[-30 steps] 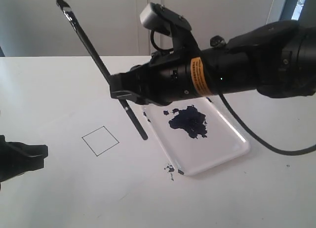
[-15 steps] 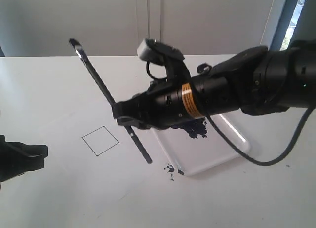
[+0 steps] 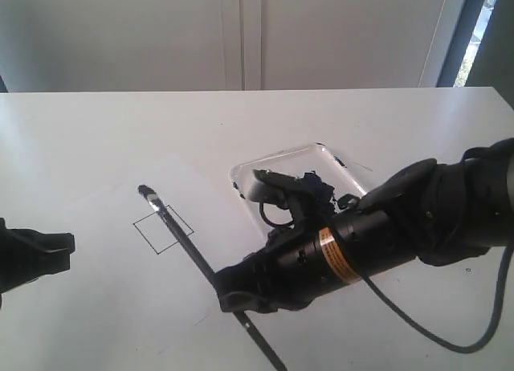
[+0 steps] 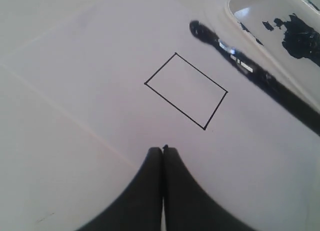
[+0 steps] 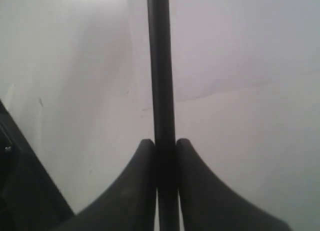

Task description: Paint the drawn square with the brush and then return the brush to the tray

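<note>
The drawn square (image 3: pixel 163 229) is a thin black outline on white paper, unpainted inside (image 4: pixel 186 90). My right gripper (image 3: pixel 234 297) hangs low in front of the tray (image 3: pixel 241 172), shut on the brush (image 3: pixel 186 246) at its black handle (image 5: pixel 159 66). The handle slants over the square's right side. Its dark bristle tip (image 4: pixel 197 28) and silver ferrule lie just past the square's far corner; contact with the paper cannot be told. My left gripper (image 3: pixel 68 244) rests at the left edge, shut and empty (image 4: pixel 162 150), short of the square.
The right arm (image 3: pixel 385 234) lies across the tray's near half and hides most of the blue-black paint puddle (image 3: pixel 315 182). A paper edge line (image 4: pixel 65 113) crosses the sheet near the left gripper. White wall panels stand behind the table.
The right arm has come down and toward the front. The brush swung from raised high to low over the paper, its tip now by the square. The left gripper has not moved.
</note>
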You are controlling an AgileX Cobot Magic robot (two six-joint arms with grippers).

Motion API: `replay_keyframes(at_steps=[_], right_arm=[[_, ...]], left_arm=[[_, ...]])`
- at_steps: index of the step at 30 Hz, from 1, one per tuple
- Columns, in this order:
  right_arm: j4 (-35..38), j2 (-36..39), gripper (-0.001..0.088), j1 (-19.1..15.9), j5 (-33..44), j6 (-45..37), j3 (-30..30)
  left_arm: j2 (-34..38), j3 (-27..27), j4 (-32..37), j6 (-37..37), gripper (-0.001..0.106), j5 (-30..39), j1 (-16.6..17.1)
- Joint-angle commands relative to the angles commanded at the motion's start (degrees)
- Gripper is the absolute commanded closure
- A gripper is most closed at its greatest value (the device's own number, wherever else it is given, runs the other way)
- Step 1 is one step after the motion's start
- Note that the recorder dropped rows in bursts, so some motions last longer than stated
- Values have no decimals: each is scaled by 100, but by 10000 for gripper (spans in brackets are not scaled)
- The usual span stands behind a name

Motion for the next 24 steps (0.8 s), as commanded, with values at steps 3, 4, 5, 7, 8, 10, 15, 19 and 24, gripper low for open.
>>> replay_keyframes(at_steps=[3,4,5,7,8,10,15,19,24], right_arm=[[448,0,868,0,-321,0,0],[604,0,868,0,-411,0,0],[796,0,868,0,-483,0,0],[1240,0,868,0,-596,0,58],[1328,0,868,0,-617,0,103],[1500,0,868,0,-639,0,216],[1850,9,868,0,-621,0,605],[2026,170,868,0,-658,0,822],[2341,510,868,0,-853,0,834]], left_arm=[[0,0,0,0,1053,0,0],[0,0,0,0,1053,0,0],[0,0,0,1,1053,-11,0],[10,0,0,10,1053,-11,0],[26,0,0,15,1053,-36,0],[125,0,-66,24,1053,-91,0],[614,0,-461,349,1053,-699,0],[1100,-193,-492,282,1053,-914,0],[1578,-318,-451,206,1053,-1145,0]])
